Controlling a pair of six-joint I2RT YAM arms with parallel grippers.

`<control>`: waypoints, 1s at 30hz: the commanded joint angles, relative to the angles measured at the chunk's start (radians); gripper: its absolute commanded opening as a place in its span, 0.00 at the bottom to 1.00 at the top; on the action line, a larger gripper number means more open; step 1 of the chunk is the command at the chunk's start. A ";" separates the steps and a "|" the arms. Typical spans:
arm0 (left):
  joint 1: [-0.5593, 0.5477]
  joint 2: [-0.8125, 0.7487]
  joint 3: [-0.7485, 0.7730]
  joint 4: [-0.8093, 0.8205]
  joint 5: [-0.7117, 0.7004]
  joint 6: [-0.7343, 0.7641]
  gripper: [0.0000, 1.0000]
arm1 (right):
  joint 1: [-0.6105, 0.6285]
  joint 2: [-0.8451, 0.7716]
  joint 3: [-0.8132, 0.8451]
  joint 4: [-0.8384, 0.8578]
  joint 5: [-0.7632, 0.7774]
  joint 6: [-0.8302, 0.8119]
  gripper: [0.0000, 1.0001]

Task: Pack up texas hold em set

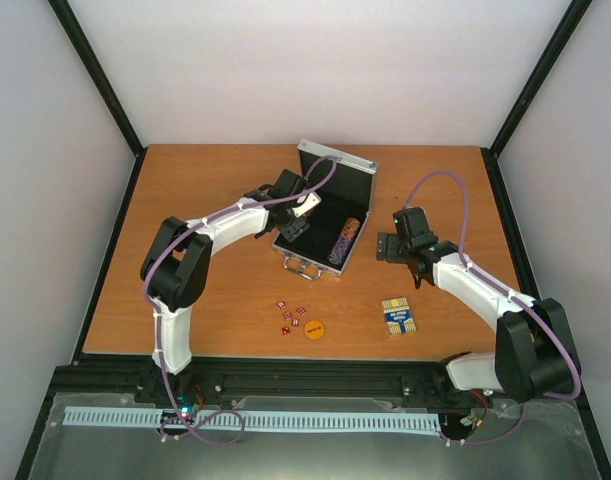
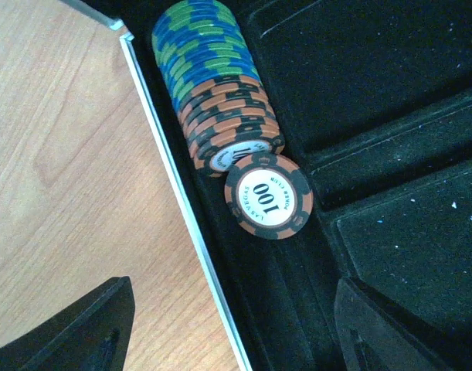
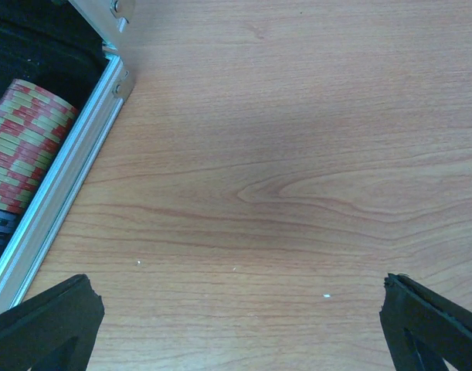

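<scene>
On the table (image 1: pixel 185 200) the open case (image 1: pixel 340 160) sits mid-field, lid raised at its far side, and we judge the step in hand to be seating chips in the slot along one wall. The left gripper (image 2: pixel 234 287) hovers over that slot with its fingers spread wide and nothing between them. The right gripper (image 3: pixel 236 280) is likewise spread and empty, over bare wood just beside the case's other wall. The chip row (image 2: pixel 220 100) stands on edge, blue-green behind and orange-black in front, but the front chip marked 100 (image 2: pixel 268 195) has tipped face-up against the row's end. To do this well, we would straddle that chip, stand it back on edge and press it to the row without scattering its neighbours. The card deck (image 1: pixel 397 318), orange disc (image 1: pixel 314 328) and dice (image 1: pixel 290 315) wait on the table nearer the arm bases. From above, the left wrist covers part of the lining, so we cannot tell which compartments are filled. The dice are too small to count, and the right wrist view crops the red-yellow chips (image 3: pixel 27 139).
</scene>
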 commanded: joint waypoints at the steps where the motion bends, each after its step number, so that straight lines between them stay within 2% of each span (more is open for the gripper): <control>1: 0.009 -0.039 -0.013 0.043 -0.020 0.031 0.74 | -0.010 0.007 -0.012 0.026 0.003 0.001 1.00; 13: 0.050 0.034 0.007 0.022 0.020 0.026 0.75 | -0.010 0.006 -0.013 0.021 0.016 -0.005 1.00; 30: 0.052 0.144 0.084 0.033 0.029 0.013 0.78 | -0.014 0.002 -0.023 0.015 0.023 -0.003 1.00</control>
